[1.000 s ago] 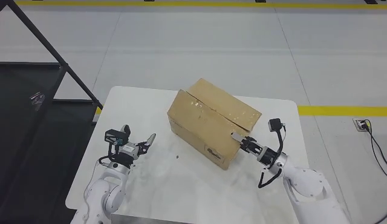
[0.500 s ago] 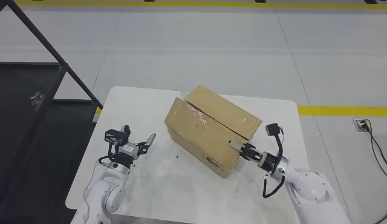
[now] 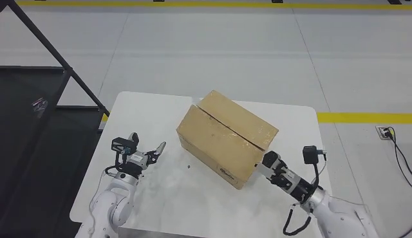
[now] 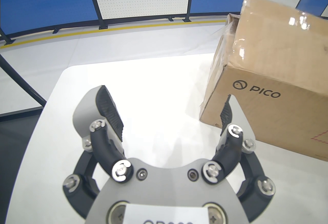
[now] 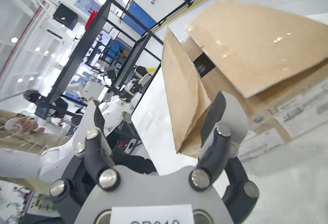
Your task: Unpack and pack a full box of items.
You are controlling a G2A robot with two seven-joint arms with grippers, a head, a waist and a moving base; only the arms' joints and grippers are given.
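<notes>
Bright, even overhead light washes the white table [image 3: 161, 193], shadows are faint, tape on the box [image 4: 279, 38] glints with small glare spots, and both wrist views bow straight lines near their edges.

The box [image 4: 269, 76] is cut off at the left wrist view's edge, its contents mostly hidden inside.

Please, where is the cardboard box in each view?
Top view: cardboard box at the middle of the white table.
Left wrist view: cardboard box beyond the open left gripper, aside.
Right wrist view: cardboard box close ahead of the right gripper, flap toward its jaws.
Shared landmark: the white table.
</notes>
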